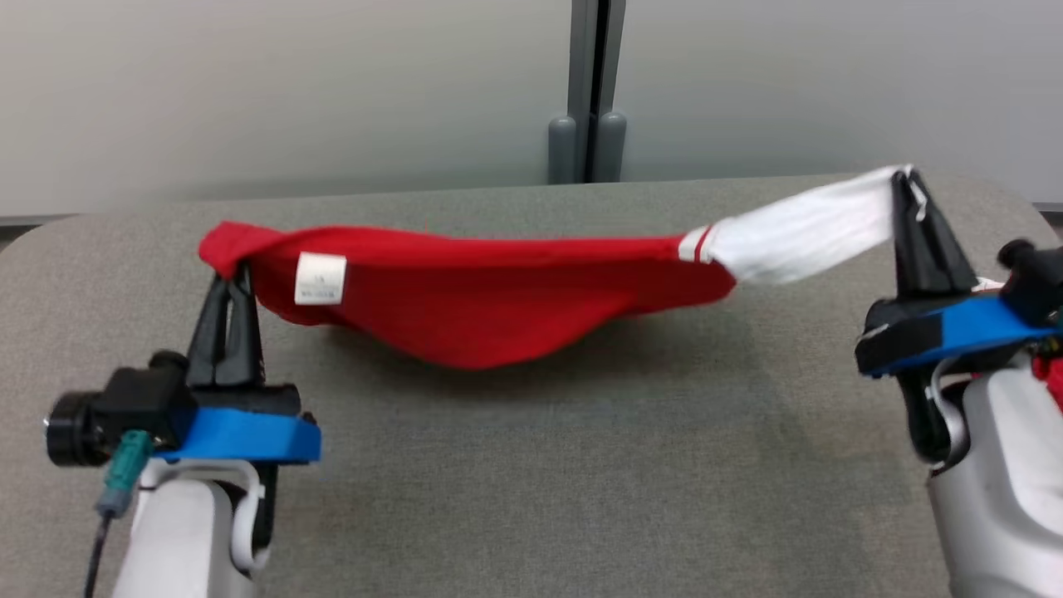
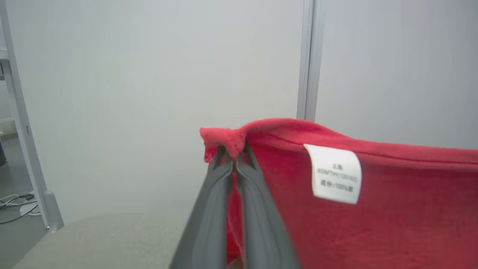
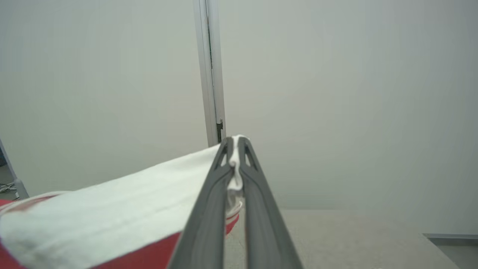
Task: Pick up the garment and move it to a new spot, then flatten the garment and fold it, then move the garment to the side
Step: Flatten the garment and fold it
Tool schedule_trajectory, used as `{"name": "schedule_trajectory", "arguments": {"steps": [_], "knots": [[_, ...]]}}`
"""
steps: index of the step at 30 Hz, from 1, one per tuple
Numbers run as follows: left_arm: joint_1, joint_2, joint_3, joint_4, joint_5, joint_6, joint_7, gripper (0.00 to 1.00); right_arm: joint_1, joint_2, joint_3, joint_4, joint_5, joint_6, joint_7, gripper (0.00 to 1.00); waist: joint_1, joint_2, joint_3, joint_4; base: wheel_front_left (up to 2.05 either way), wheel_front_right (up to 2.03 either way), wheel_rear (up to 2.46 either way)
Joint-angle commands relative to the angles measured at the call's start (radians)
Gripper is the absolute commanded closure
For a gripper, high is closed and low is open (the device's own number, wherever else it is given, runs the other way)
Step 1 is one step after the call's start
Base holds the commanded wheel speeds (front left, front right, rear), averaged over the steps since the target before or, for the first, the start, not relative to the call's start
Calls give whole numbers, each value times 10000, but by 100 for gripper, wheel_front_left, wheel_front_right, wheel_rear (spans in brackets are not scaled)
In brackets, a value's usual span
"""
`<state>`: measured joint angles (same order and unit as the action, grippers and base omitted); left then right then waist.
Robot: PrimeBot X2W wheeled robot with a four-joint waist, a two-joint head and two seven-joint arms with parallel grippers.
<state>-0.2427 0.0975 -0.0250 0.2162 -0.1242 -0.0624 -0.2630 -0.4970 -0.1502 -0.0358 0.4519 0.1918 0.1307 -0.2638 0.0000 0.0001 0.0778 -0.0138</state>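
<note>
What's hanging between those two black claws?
The red-and-white garment, pinched by the left gripper and right gripper, sagging over the table; head view.

Soft, even light falls from above. In the head view the garment [image 1: 482, 307] throws a broad, faint-edged shadow [image 1: 531, 374] on the grey counter [image 1: 531, 498] directly beneath its sag, and its white sleeve end [image 1: 797, 224] is smeared by motion blur. In the left wrist view the left gripper's fingers [image 2: 209, 216] below the garment's corner are out of focus, the label [image 2: 336, 173] has partly readable print, and the wall [image 2: 112, 93] behind looks hazy. In the right wrist view the right gripper's fingers [image 3: 257, 224] soften toward the bottom edge.
</note>
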Motion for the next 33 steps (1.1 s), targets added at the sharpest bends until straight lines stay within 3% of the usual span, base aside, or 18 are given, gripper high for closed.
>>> {"name": "schedule_trajectory", "arguments": {"steps": [1, 8, 15, 22, 27, 33], "knots": [[-421, 208, 58, -124, 72, -105, -24, 100, -315, -145, 1, -316, 261, 1, -7, 100, 0, -1, -193, -141, 0, 0, 0], [-2469, 1209, -124, -203, 354, -453, 46, 100, -1824, -1069, 454, -1613, 795, 1, -5, 100, 0, -1, -412, -296, 0, 0, 0], [-4345, 1617, -324, 170, 443, -512, 958, 100, -3679, -1849, 821, -1395, 415, 1, 301, 100, 0, -1, 352, -259, 0, 0, 0], [-6409, 1583, -581, 1445, 717, -312, 975, 100, -6307, -2133, 727, 70, -446, 1, 65, 100, 0, -1, 1696, -244, 0, 0, 0], [-7995, 1465, -684, 2502, 919, -65, 412, 100, -7982, -1854, 227, 658, -1163, -1, -10, 100, 0, -1, 2310, -299, 0, 0, 0], [-8405, 1183, -597, 3440, 653, 68, 58, 100, -7754, -1766, -70, 272, -1405, -1, -12, 100, 0, -1, 2482, -395, 0, 0, 0]]}}
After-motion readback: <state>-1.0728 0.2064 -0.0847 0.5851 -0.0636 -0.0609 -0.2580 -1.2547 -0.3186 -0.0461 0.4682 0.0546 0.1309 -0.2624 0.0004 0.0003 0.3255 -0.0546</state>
